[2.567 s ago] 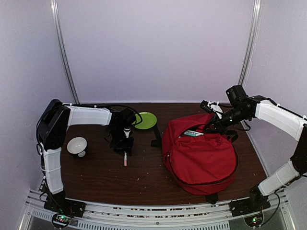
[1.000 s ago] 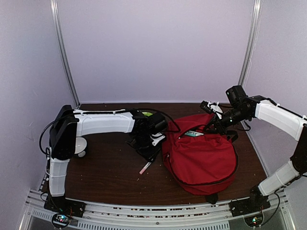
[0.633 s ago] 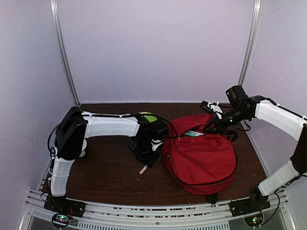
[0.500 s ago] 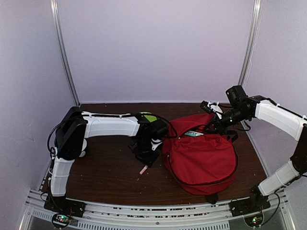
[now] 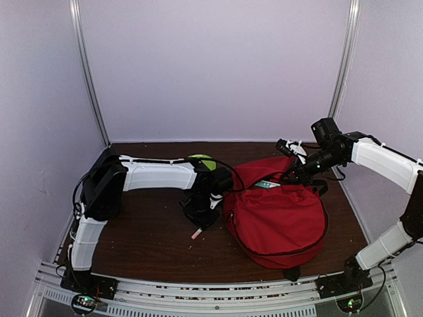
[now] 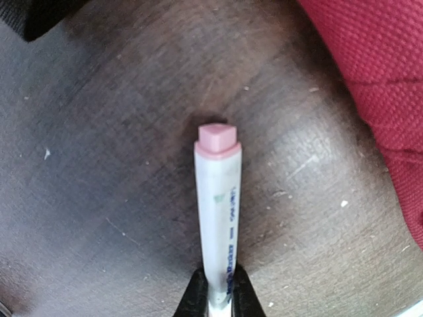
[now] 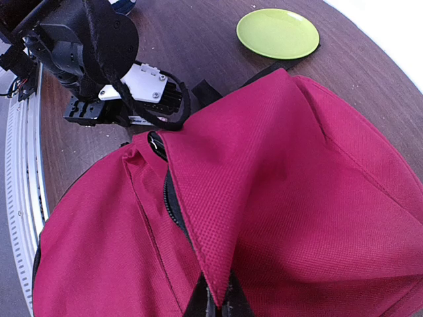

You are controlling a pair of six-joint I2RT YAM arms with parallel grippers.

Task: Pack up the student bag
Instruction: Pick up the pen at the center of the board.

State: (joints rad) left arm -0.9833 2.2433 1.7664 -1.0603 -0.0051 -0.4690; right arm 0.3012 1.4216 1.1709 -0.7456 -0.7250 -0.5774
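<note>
The red student bag [image 5: 277, 214] lies on the right half of the table, its top zipper open. My right gripper [image 5: 297, 170] is shut on the bag's upper flap [image 7: 218, 218] and holds it lifted, so the dark opening [image 7: 173, 201] shows beside it. My left gripper [image 5: 201, 212] is shut on a white marker with a pink cap [image 6: 218, 205] and holds it over the wood just left of the bag [image 6: 370, 72]. The marker's pink end [image 5: 195, 234] points toward the table's near side.
A green plate [image 5: 201, 160] lies behind my left arm, also in the right wrist view [image 7: 277, 33]. A black strap [image 6: 39, 16] of the bag lies on the dark wooden table [image 5: 145, 238]. A white bowl is mostly hidden behind my left arm.
My left arm has carried the marker from the table's left middle rightward to the bag's left edge. The right gripper and the lifted flap have not moved.
</note>
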